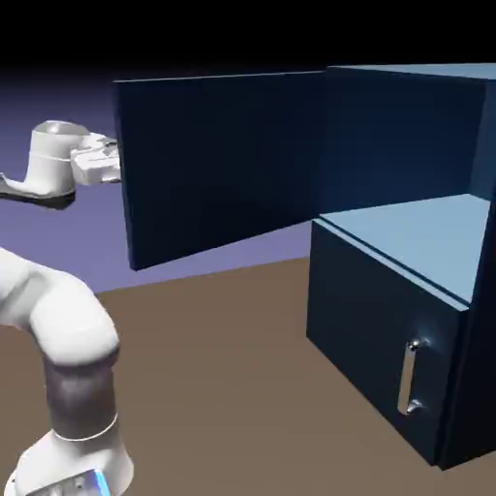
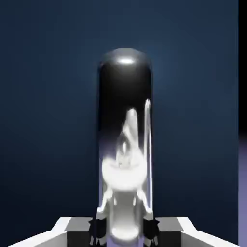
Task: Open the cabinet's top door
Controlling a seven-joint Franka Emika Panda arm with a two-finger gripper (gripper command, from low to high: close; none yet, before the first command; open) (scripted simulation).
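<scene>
Exterior view shows the top door (image 1: pixel 218 165) swung wide from the cabinet (image 1: pixel 387 291), at the upper middle. In the hand view, the 2 fingertips of the gripper (image 2: pixel 124 232) are closed on the door's handle (image 2: pixel 125 144). To finish well, I would keep this grip and follow the hinge's arc gently, without twisting. I can read 0 labels or brands.

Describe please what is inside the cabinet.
In the cabinet, bare light-blue shelf surface shows. The lower compartment's inside cannot be seen; its closed door covers it.
</scene>
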